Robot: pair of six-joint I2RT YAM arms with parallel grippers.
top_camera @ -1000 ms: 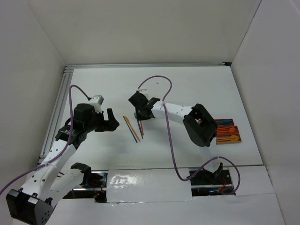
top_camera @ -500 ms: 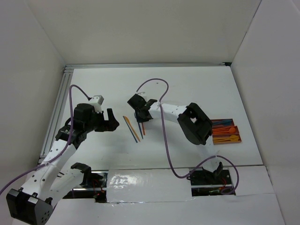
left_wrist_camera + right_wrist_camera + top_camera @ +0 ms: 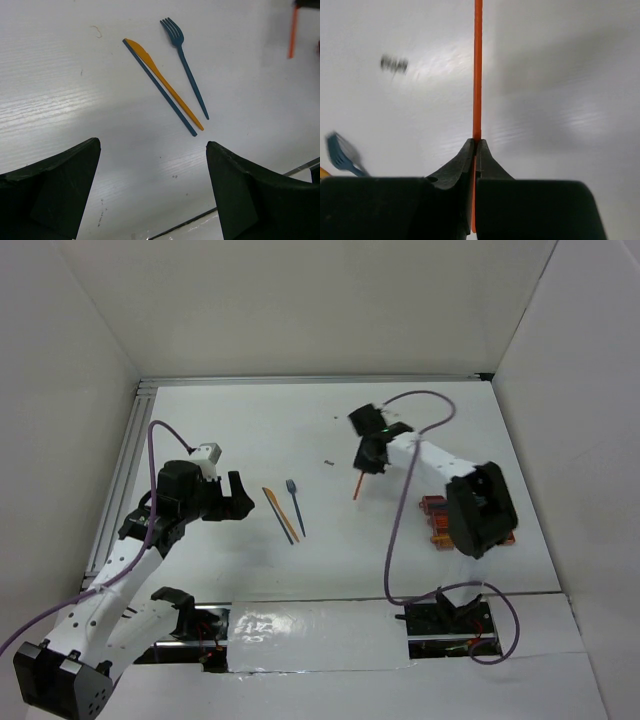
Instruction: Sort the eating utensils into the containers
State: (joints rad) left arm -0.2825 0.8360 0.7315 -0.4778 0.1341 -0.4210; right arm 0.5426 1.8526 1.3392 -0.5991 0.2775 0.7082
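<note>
A thin orange stick [image 3: 478, 70] is pinched in the right pincer [image 3: 476, 150], poking out past its tips. A blue fork [image 3: 184, 65], orange knife [image 3: 165, 85] and blue stick [image 3: 160, 89] lie flat ahead of the left pincer [image 3: 152, 165]. Brown trays [image 3: 438, 535] sit well apart from both

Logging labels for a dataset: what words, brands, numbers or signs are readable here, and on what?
None readable. The blue fork, orange knife, orange utensil in the right gripper and the trays carry no visible print; a small dark speck is too blurred to tell.
</note>
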